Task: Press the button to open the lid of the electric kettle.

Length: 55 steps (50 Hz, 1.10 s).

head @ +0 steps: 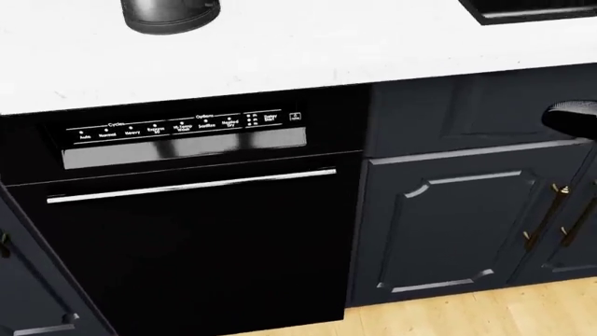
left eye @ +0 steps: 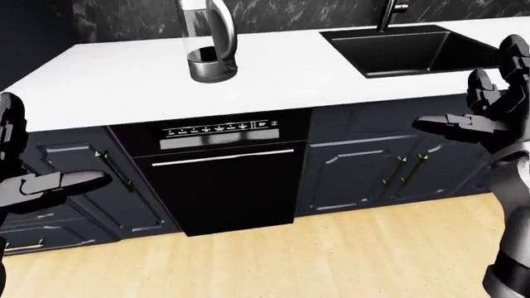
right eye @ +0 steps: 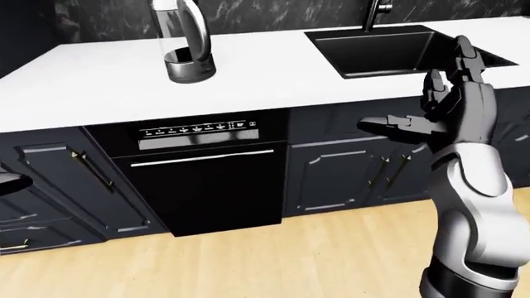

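Note:
The electric kettle (left eye: 211, 46) stands on the white counter (left eye: 116, 81) at the top of the left-eye view. It has a clear body, a grey curved handle and a dark round base. Its lid and button are cut off by the top edge. Only its base shows in the head view (head: 170, 15). My left hand (left eye: 62, 185) is open and empty at the left edge, low in front of the cabinets. My right hand (right eye: 418, 102) is open and empty, raised in front of the counter edge below the sink, far right of the kettle.
A black dishwasher (left eye: 219, 180) with a silver handle sits under the counter below the kettle. A black sink (left eye: 414, 49) with a faucet (left eye: 389, 12) is at the top right. Dark cabinets (left eye: 365, 167) flank the dishwasher. A wood floor (left eye: 290, 261) lies below.

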Available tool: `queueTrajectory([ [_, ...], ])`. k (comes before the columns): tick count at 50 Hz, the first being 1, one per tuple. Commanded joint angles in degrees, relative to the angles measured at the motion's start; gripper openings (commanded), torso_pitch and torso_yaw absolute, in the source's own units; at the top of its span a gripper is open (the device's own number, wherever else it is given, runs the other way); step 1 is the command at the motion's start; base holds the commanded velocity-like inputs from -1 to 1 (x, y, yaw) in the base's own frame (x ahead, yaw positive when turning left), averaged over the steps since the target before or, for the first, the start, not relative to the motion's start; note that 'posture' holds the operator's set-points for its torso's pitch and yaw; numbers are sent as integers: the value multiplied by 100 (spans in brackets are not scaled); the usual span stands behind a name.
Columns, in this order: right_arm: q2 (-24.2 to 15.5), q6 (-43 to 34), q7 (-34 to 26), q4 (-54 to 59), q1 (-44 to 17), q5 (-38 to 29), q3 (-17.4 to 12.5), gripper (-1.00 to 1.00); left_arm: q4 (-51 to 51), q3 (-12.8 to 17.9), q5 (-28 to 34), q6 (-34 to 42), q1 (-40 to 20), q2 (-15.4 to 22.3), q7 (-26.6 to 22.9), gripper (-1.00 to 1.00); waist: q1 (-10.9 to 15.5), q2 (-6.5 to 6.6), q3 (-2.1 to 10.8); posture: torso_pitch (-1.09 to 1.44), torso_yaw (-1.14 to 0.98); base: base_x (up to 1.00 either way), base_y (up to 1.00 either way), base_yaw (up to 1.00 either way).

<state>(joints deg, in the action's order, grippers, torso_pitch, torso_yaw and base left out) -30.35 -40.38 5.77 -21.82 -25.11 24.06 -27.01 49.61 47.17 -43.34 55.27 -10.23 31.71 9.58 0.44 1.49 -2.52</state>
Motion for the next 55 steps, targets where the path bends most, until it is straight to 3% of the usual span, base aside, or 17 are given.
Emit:
queueTrajectory([
  [1, -128, 211, 34, -194, -152, -30, -133, 100, 132, 43, -26, -187, -88, 94, -21, 100, -18, -7, 68, 0, 0, 9, 16, 0],
  [6, -124, 218, 33, -187, -146, -35, -127, 100, 136, 31, -56, -164, -116, 116, 18, 100, 2, -526, 107, 0, 0, 9, 16, 0],
  [7, -124, 219, 33, -187, -143, -36, -126, 100, 136, 26, -52, -169, -113, 114, 20, 100, -48, -323, 81, 0, 0, 9, 16, 0],
  [9, -124, 210, 32, -200, -144, -35, -123, 100, 141, 12, -49, -174, -108, 107, 21, 100, -51, -419, 66, 0, 0, 10, 15, 0],
  [15, -122, 212, 30, -198, -141, -39, -124, 100, 132, 17, -43, -191, -90, 103, 8, 100, -80, -142, 16, 0, 0, 9, 15, 0],
  [17, -113, 217, 28, -205, -134, -46, -115, 100, 128, 25, -39, -199, -84, 101, -6, 100, -106, 65, 19, 0, 0, 8, 16, 0],
  [19, -114, 222, 20, -202, -136, -45, -120, 100, 132, 16, -27, -206, -76, 91, -10, 100, -104, 485, 153, 0, 0, 9, 15, 0],
  [20, -115, 225, 15, -196, -135, -45, -125, 100, 136, 6, -18, -209, -74, 88, -14, 100, -71, 219, 97, 0, 0, 9, 16, 0],
  [21, -116, 226, 13, -194, -135, -43, -129, 100, 134, 5, -14, -211, -74, 79, -16, 100, -74, 296, 61, 0, 0, 9, 15, 0],
  [27, -104, 215, 18, -216, -126, -47, -120, 100, 150, -12, 29, -211, -66, 41, -43, 100, -28, -7, 53, 0, 0, 9, 15, 0],
  [32, -97, 206, 23, -242, -113, -52, -127, 100, 163, -21, 61, -193, -79, 45, -58, 100, -9, -570, 124, 0, 0, 9, 15, 0],
  [33, -96, 203, 23, -245, -112, -52, -130, 100, 160, -17, 66, -191, -83, 51, -62, 100, -75, -299, 64, 0, 0, 9, 15, 0],
  [35, -101, 183, 28, -257, -125, -47, -127, 100, 166, 4, 53, -174, -92, 65, -66, 100, -61, -425, 92, 0, 0, 9, 15, 0],
  [40, -101, 182, 23, -267, -123, -54, -125, 100, 161, 28, 24, -163, -106, 78, -62, 100, -76, -203, 21, 0, 0, 9, 15, 0],
  [42, -105, 196, 17, -250, -124, -61, -128, 100, 163, 12, 23, -159, -109, 86, -53, 100, -100, -11, 5, 0, 0, 8, 10, 0],
  [44, -116, 197, 13, -237, -144, -56, -132, 100, 163, 21, 16, -157, -108, 91, -52, 100, -120, 380, 98, 0, 0, 9, 7, 0],
  [55, -130, 247, -9, -193, -138, -76, -129, 100, 169, 9, -24, -155, -115, 116, -13, 100, -14, -122, 49, 0, 0, 9, 5, 0],
])
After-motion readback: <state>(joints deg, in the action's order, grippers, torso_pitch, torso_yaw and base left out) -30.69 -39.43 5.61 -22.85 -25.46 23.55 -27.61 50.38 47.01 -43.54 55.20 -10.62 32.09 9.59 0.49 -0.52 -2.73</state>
